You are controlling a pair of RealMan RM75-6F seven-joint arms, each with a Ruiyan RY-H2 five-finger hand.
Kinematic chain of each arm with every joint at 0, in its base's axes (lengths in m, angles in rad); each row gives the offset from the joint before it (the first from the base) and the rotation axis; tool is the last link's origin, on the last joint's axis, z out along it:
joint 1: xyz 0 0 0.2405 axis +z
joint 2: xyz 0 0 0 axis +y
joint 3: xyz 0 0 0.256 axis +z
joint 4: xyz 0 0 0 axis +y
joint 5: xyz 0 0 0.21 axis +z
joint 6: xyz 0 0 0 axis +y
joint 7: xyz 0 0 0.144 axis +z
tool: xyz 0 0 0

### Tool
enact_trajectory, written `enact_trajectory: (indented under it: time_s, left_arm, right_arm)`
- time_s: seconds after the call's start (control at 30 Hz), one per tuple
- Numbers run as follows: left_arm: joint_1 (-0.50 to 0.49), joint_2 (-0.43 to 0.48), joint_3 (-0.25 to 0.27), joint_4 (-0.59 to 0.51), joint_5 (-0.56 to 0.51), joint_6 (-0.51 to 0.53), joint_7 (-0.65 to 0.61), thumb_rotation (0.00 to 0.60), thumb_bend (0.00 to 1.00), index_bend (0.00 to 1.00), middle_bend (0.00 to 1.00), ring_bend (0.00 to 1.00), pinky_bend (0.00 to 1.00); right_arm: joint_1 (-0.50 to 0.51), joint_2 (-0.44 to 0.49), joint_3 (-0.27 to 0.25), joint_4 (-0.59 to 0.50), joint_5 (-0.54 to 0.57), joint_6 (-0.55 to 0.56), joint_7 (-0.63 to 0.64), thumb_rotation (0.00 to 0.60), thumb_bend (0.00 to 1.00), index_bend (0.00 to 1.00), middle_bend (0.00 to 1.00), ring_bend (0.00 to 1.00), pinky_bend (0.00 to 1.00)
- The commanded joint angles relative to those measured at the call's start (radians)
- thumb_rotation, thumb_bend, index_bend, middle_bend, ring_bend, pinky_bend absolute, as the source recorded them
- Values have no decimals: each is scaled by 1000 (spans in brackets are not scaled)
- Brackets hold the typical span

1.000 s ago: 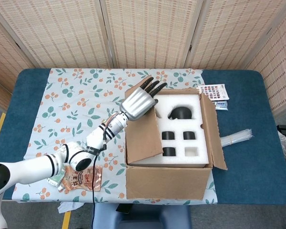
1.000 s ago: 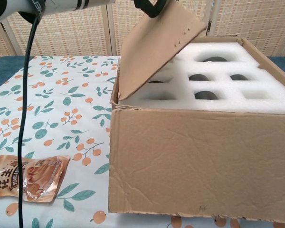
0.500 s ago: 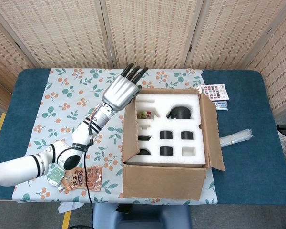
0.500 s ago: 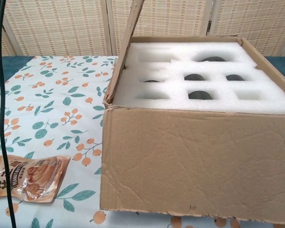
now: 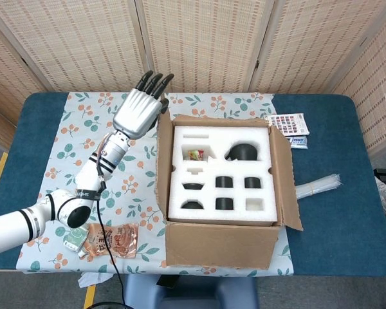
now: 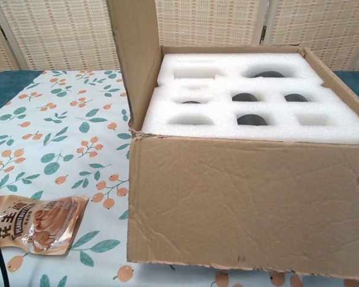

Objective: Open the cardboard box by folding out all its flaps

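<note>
My left hand [image 5: 138,111] grips the cardboard box's [image 5: 220,241] upright left flap [image 5: 162,149]; a snack pouch [image 5: 111,239] lies nearby.

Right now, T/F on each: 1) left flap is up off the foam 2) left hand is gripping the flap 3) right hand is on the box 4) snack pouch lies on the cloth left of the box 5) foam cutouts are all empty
1) The left flap is lifted clear of the foam insert. True.
2) The left hand grips the flap. True.
3) The right hand rests on the cardboard box. False: neither view shows it.
4) The snack pouch lies on the cloth left of the box. True.
5) All cutouts are empty. False: several hold dark items.
</note>
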Motion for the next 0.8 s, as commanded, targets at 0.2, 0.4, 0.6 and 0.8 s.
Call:
enact_trajectory:
  time_s: [0.2,0.4,0.6,0.8]
  left_arm:
    - [63,57,28,6,-69,43,40,600,1000,506,2,0,0]
    - [165,142,57,-48,-110,115,40,600,1000,491,2,0,0]
    - [358,250,114,-240,-60,200,-127,600,985,115,3,0,0]
    - [620,285,260,-361,164,409,-272,600,679,0,3,0,0]
  right_arm:
    - [-7,1,-1,-12,-1,11,-13,307,593,302,0,0,0]
    - [-5,0,-3,-24,-11,22,-41,309,593,302,0,0,0]
    - [12,-12,-6,-61,-18,19,-167,331,593,223,0,0,0]
    - [29,-42,-14,-118,-13,6,-348,423,593,162,0,0,0]
